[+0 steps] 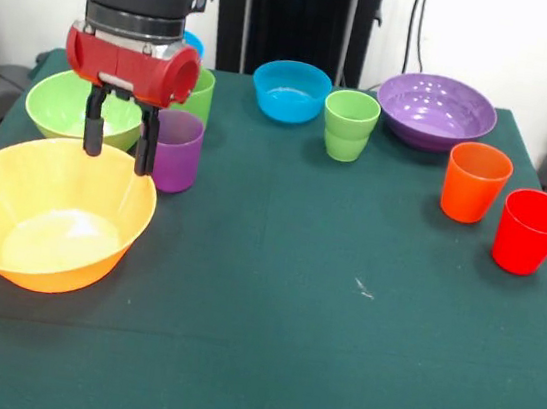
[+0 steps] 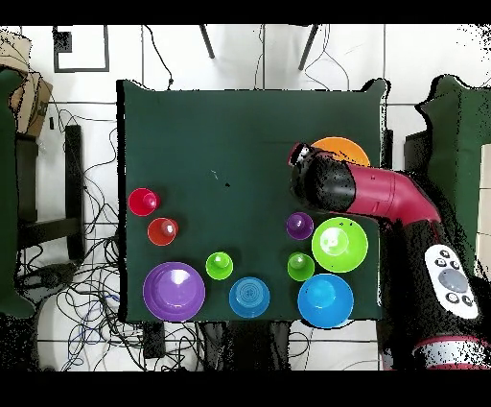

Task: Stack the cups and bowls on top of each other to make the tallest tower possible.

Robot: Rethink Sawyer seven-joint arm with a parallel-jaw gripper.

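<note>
My gripper (image 1: 117, 144) is open and empty, hanging over the far rim of the big orange bowl (image 1: 50, 216), beside the purple cup (image 1: 178, 152). The lime green bowl (image 1: 65, 101) and a green cup (image 1: 201, 94) stand behind it. In the overhead view my arm (image 2: 369, 192) covers part of the orange bowl (image 2: 343, 147). A second green cup (image 1: 350, 124), the orange cup (image 1: 475, 181) and the red cup (image 1: 530, 230) stand apart on the right. The smaller blue bowl (image 1: 290, 91) and the purple bowl (image 1: 435, 110) sit at the back. Nothing is stacked.
The large blue bowl (image 2: 325, 300) sits near the robot's base, mostly hidden behind the arm in the front view. The green table cloth (image 1: 315, 351) is bare in the front half except for the big orange bowl. Chairs and cables surround the table (image 2: 240, 125).
</note>
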